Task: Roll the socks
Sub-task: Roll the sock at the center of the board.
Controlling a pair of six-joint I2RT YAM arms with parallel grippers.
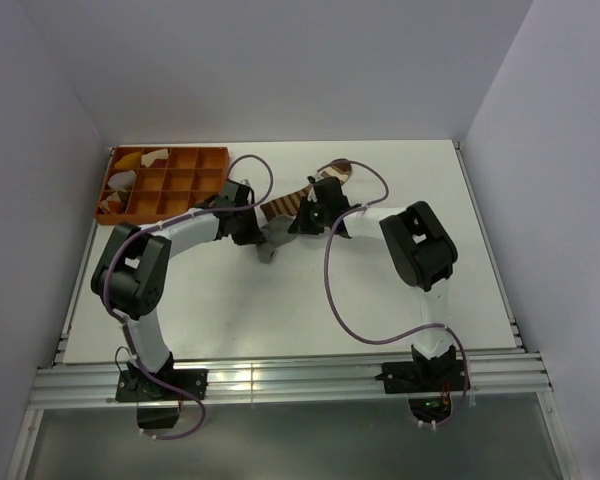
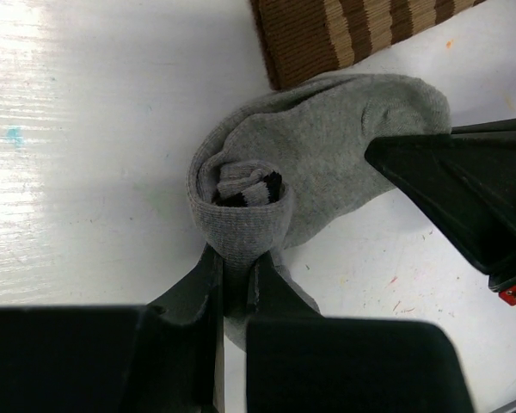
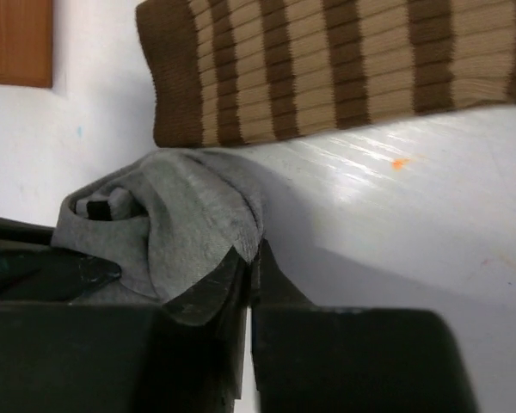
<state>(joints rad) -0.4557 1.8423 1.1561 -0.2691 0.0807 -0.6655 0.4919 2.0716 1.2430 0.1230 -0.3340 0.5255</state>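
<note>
Where the two arms meet over the middle of the white table, the grey sock lies on the surface, partly rolled. Its dark-striped cuff is wound inward into a tight coil, and plain grey knit wraps over that coil like a sleeve. The rest of the sock spreads flat away from the roll, ending in a rounded toe.

The left gripper is pinching the roll: its two fingers are squeezed close, with grey fabric caught between them and a flap trailing down past the tips. On the other side, the right gripper has its fingers pressed together at the loose toe end, the fabric's edge lying right against the tips. Whether any fold is actually caught between them I cannot tell.

Just beyond the grey sock, touching its far edge, the brown sock lies flat and unrolled, ribbed, with pale bands across it. It stretches away towards the back of the table.

Farther off, at the table's far left corner, stands an orange compartment tray holding yellow and white cloth pieces.
</note>
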